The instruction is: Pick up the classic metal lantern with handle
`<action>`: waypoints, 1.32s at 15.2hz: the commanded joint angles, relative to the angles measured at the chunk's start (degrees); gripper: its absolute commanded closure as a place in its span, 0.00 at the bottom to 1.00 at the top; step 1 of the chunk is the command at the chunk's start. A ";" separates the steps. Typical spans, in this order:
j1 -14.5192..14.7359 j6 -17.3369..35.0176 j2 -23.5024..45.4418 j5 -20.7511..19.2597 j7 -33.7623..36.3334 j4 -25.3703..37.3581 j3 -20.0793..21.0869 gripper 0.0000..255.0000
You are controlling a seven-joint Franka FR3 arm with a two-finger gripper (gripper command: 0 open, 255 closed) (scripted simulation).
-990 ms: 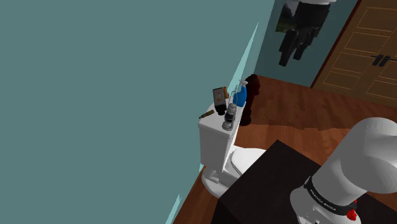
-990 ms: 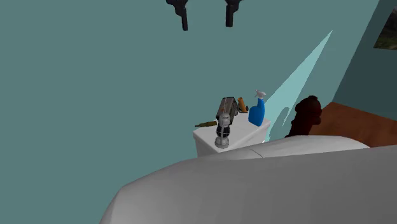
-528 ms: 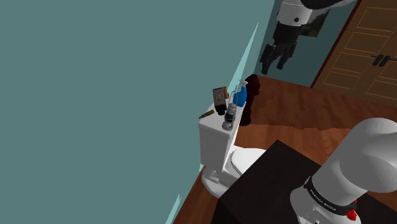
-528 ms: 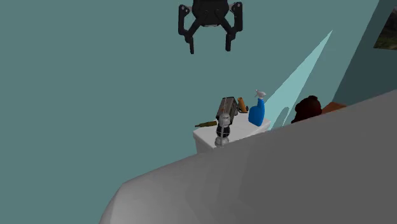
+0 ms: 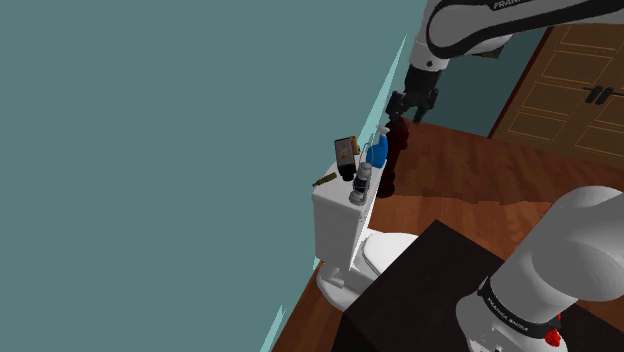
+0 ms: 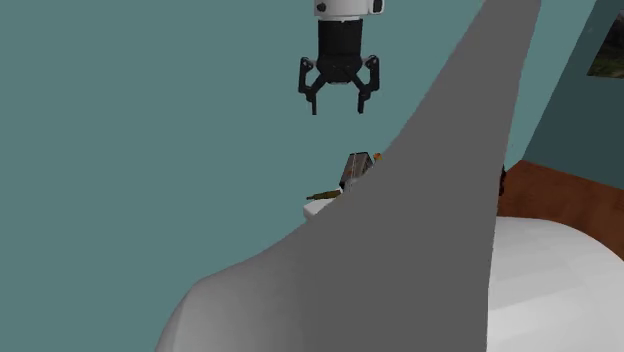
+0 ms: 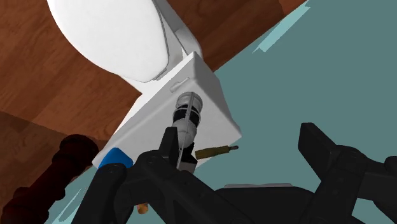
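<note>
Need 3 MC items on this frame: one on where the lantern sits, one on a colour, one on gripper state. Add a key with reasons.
1. Where does the lantern stand?
A. on the toilet tank lid
B. on the wooden floor
C. on the black stand

2. What colour is the spray bottle?
A. red
B. blue
C. yellow

3. How is the gripper?
A. shut on the lantern
B. open, in the air above the tank
C. shut on the spray bottle

Key: 1 A, it stands upright on the white lid; 2 B, its body is plainly blue; 3 B, the fingers stand apart with nothing between them.
</note>
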 commanded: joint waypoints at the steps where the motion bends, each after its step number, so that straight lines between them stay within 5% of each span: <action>1: -0.34 4.15 3.79 0.33 0.26 0.18 -1.07 0.00; 11: -1.37 19.67 24.65 6.56 -0.97 7.09 -5.56 0.00; 20: -4.03 27.01 40.78 15.46 -4.46 16.16 -6.02 0.00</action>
